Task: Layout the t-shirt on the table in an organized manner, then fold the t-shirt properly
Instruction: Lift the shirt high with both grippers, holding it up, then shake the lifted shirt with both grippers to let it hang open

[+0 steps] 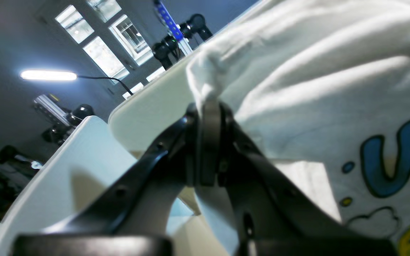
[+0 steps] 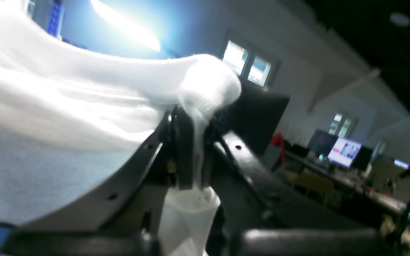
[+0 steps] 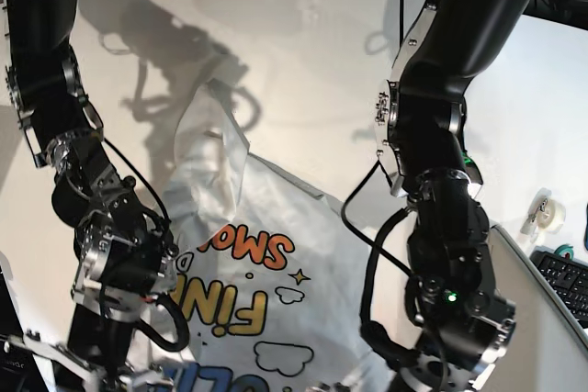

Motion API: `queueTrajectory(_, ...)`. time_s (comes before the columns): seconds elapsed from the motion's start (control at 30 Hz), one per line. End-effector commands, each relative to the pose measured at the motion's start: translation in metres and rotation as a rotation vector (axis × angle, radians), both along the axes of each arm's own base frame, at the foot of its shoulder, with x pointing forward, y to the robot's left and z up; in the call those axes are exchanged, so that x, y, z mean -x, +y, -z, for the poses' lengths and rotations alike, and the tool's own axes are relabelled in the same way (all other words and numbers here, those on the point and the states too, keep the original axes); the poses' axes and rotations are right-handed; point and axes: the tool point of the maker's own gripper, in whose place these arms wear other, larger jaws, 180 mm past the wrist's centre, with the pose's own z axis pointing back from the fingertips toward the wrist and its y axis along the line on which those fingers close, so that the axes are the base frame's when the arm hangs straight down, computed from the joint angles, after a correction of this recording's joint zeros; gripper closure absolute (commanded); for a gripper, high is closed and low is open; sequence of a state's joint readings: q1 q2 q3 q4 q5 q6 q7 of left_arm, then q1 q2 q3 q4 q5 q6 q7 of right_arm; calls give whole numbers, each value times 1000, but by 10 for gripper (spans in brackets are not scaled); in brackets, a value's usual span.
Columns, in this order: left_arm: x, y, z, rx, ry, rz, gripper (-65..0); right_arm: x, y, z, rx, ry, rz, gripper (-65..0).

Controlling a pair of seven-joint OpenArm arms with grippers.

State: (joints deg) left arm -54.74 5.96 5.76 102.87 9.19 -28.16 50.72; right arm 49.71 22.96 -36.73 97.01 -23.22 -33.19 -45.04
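Observation:
The white t-shirt (image 3: 262, 254) hangs between my two arms, print side towards the base camera, with its far end draped on the off-white table (image 3: 322, 61). In the left wrist view my left gripper (image 1: 209, 106) is shut on a bunched edge of the t-shirt (image 1: 315, 89), blue and yellow letters showing to its right. In the right wrist view my right gripper (image 2: 193, 119) is shut on a fold of the t-shirt (image 2: 66, 99), with cloth hanging down between the fingers. In the base view both grippers are hidden low behind the arms.
A tape roll (image 3: 544, 211) and a keyboard (image 3: 564, 282) lie at the right side in the base view. The table's curved edge (image 1: 144, 106) and a white panel (image 1: 77, 160) lie beyond my left gripper. Desks with monitors (image 2: 343, 151) stand in the room behind.

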Motion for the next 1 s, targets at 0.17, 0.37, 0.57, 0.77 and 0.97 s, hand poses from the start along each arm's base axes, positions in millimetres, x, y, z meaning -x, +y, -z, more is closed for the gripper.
queueTrajectory(0.17, 3, 43, -29, 11, -78, -99, -5, -5, 45, -55, 28, -118, -62, 0)
queueTrajectory(0.37, 6, 94, -47, 12, -119, -204, -5, -16, 102, -76, 28, -128, -143, 0)
queueTrajectory(0.57, 20, 139, -79, 27, -188, -296, -5, -19, 148, -101, 14, -162, -208, 0)
queueTrajectory(0.77, 36, 174, -108, -7, -251, -382, -5, -15, 201, -117, -14, -160, -288, 0)
queueTrajectory(0.97, 53, 192, -142, -14, -319, -427, -5, -17, 210, -127, -11, -159, -289, 0)
